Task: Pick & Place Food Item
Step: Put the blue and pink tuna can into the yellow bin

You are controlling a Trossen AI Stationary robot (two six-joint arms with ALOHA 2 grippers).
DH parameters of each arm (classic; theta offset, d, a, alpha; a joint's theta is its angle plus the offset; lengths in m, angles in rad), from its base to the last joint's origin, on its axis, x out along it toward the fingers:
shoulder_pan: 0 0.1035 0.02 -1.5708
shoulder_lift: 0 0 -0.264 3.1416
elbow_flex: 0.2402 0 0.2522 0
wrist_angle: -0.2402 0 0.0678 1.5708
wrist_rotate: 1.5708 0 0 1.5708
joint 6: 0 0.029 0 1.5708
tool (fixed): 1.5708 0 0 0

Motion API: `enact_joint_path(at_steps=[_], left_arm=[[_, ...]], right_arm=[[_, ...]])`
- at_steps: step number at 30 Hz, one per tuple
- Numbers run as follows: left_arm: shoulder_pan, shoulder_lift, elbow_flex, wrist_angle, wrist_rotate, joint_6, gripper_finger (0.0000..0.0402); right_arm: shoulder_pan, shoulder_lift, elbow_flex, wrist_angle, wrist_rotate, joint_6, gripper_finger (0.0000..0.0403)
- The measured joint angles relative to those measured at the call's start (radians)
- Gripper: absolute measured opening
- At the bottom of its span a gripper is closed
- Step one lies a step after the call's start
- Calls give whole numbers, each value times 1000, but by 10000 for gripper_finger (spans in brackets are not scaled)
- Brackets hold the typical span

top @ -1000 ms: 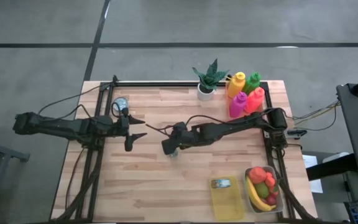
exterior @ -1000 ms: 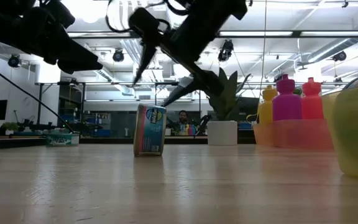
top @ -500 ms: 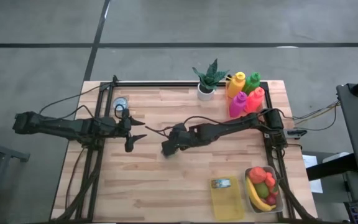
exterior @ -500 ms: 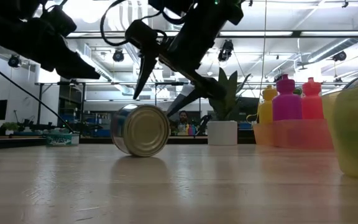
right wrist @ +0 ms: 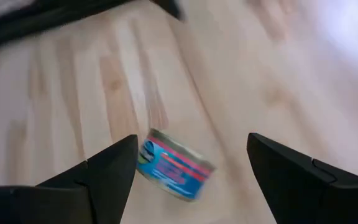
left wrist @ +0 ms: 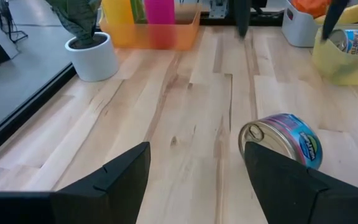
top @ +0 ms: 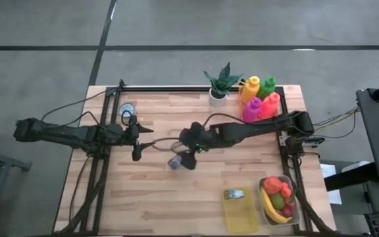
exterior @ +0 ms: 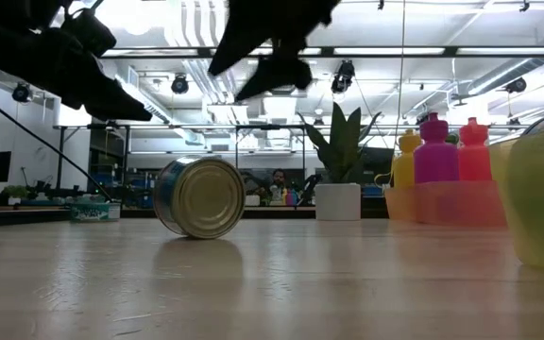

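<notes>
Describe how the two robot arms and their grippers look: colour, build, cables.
Both arms are dark, nearly black, built of slim jointed segments. The left gripper and right gripper each end in two flat, tapering dark fingers, wedge-shaped in the wrist views. Thin black cables loop loosely along each arm. No markings are readable on them.

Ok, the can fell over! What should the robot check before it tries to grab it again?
1. Can standing upright: not ok, it lies on its side on the table.
2. Can stopped rolling: cannot tell.
3. Right gripper open and empty: ok, raised above the can.
4. Left gripper open and empty: ok, the can lies just ahead of it.
5. Space around the can free: ok, the plant pot and bottles are far off.
6. Yellow container has room: cannot tell; one can already sits inside.
</notes>
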Motion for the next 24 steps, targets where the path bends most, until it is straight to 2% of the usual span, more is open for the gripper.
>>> enact_joint_path(at_steps=[3,7,11,18,24], left_arm=[[0,0,0,0,0,0,263],[0,0,0,0,0,-1,263],[0,-1,0,0,0,-1,263],[0,-1,0,-4,0,-1,263],[0,0,0,-5,0,-1,263]], right_arm=[[6,-30,-1,1,-20,-284,297],[2,-24,-13,32,-156,-537,297],[-27,-14,-55,134,-292,-626,297],[-70,-14,-207,429,-463,-689,297],[-82,-14,-355,657,-503,-745,297]])
